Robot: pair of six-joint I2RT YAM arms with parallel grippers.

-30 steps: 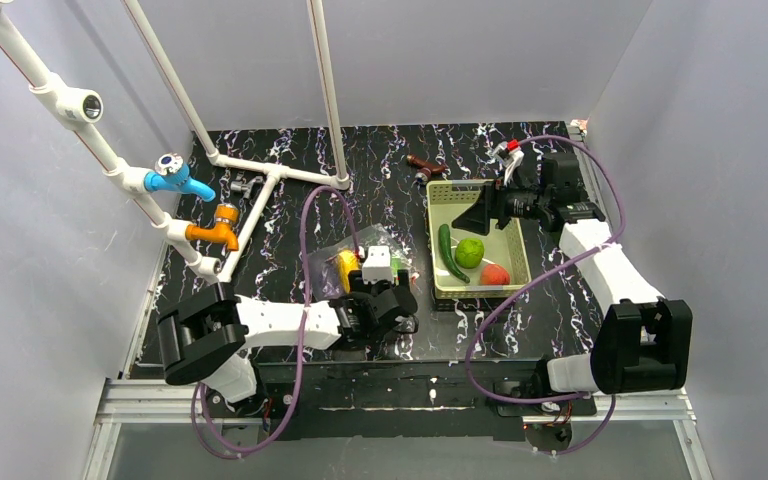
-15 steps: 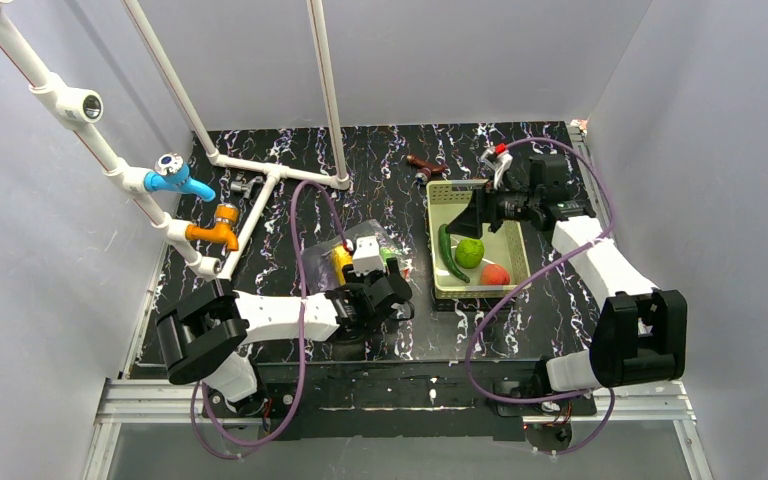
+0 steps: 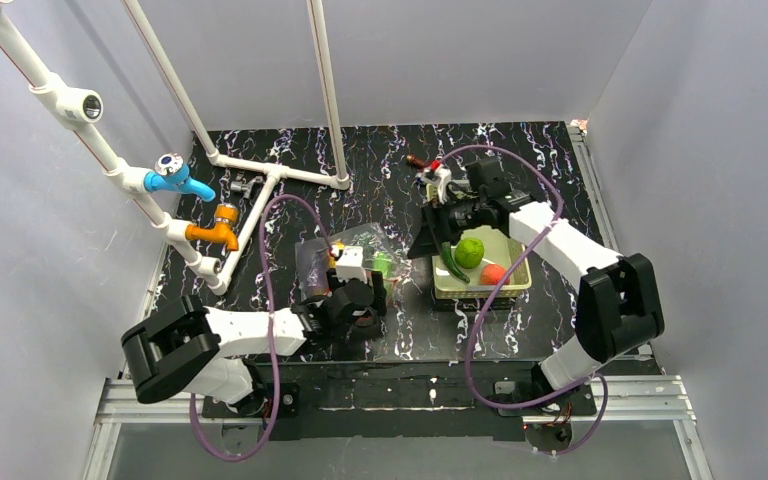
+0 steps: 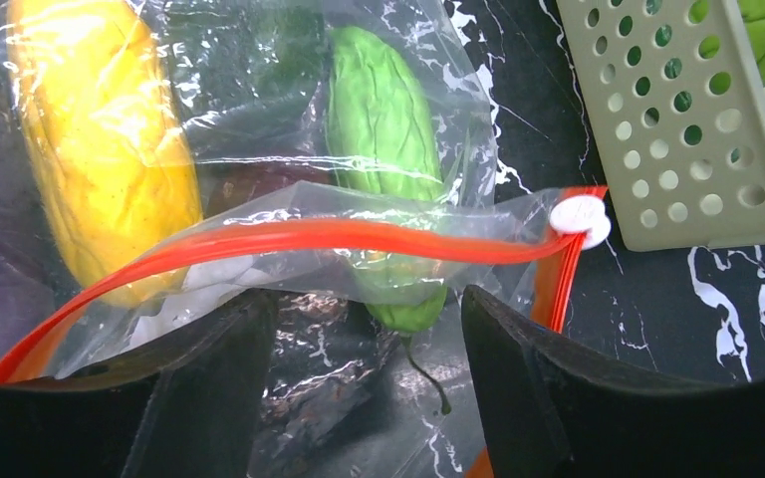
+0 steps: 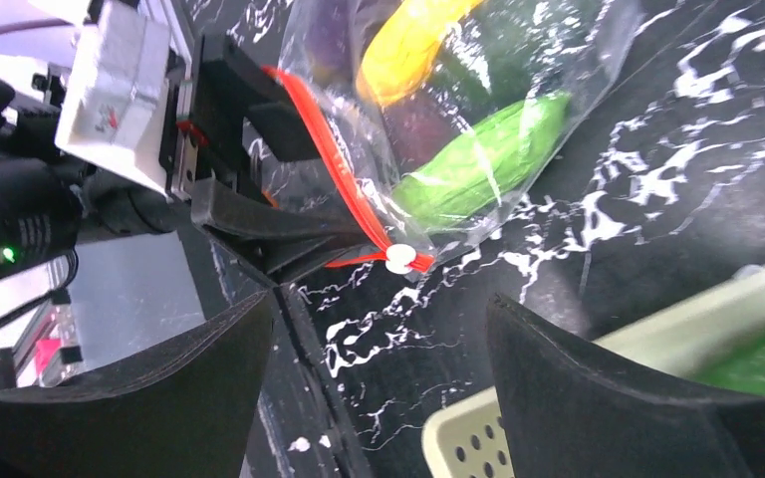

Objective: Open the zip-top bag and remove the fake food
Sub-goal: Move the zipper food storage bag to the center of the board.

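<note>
Both grippers: jaws spread, nothing pinched.
Bag (image 3: 360,245): on the table (image 3: 560,150), left of the basket (image 3: 480,291), still holding food.
Strip (image 4: 289,239): red-orange, running left from the slider (image 4: 579,217); a second run drops nearward from the slider, so the mouth seems parted.
In bag: yellow piece (image 4: 100,149) on the left, green piece (image 4: 383,110) to its right, its tip under the strip.
In basket: green chili pepper (image 3: 450,262), green fruit (image 3: 470,251), tomato (image 3: 493,273).
Left gripper (image 4: 369,309): at the bag's near edge, with the strip just past its fingertips and plastic between the fingers.
Right gripper (image 5: 379,319): above the table between bag and basket, facing the slider, apart from it.
</note>
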